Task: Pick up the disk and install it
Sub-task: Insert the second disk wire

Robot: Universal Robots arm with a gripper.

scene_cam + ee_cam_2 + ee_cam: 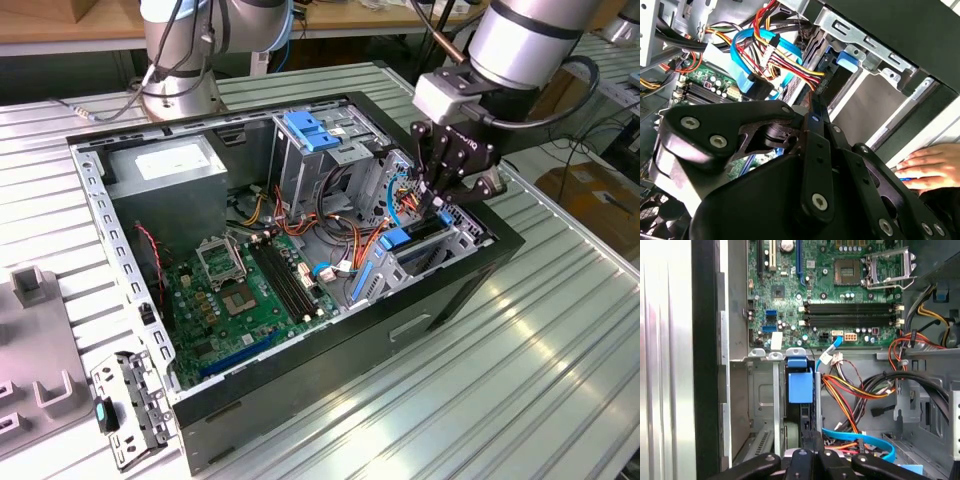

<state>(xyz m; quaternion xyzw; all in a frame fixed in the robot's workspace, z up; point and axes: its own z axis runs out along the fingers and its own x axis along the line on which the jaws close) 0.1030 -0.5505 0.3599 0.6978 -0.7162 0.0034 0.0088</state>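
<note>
The disk (425, 232) stands on its thin edge in a metal slot at the case's (470, 290) corner, on the exterior view's right. Its long side runs along the case wall, level with the table (560, 380). It looks black, with a blue end piece (395, 238) facing the green board (240, 300). The arm (520, 40) hangs over it, with its jaws just above the disk's top edge. The jaws are shut, but I cannot tell if they hold it.
</note>
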